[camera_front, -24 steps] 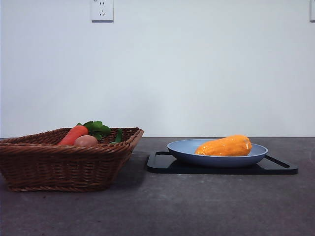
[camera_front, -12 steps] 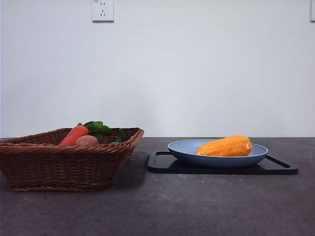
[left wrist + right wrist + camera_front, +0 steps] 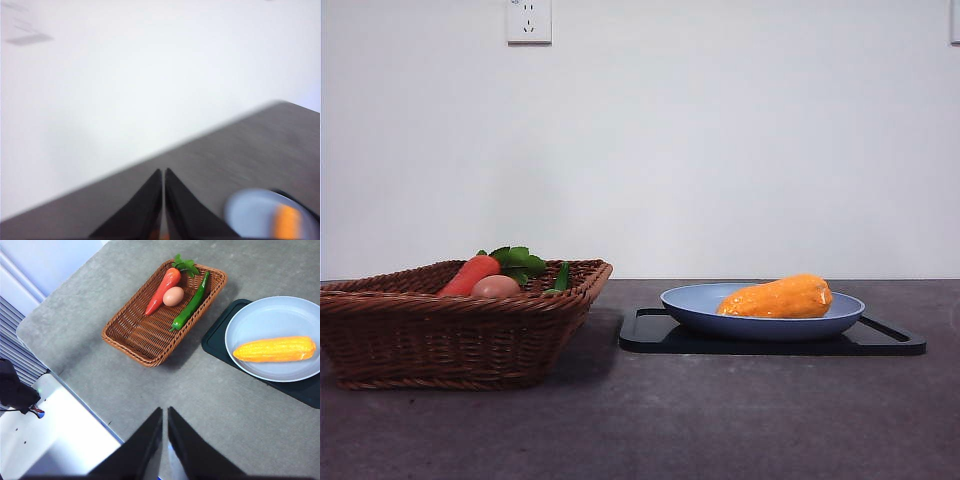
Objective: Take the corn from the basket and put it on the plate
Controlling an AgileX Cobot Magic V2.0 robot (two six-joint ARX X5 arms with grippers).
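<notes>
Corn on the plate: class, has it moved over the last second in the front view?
No. The corn lies in the same spot on the plate, its tip level with the same stretch of rim.

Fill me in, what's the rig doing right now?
Nothing is being handled. The yellow-orange ribbed corn cob already lies on the round light-blue plastic plate, which sits on a flat black tray. The brown woven wicker basket holds a carrot, an egg and a green pepper. Left gripper and right gripper are shut, clear of everything.
</notes>
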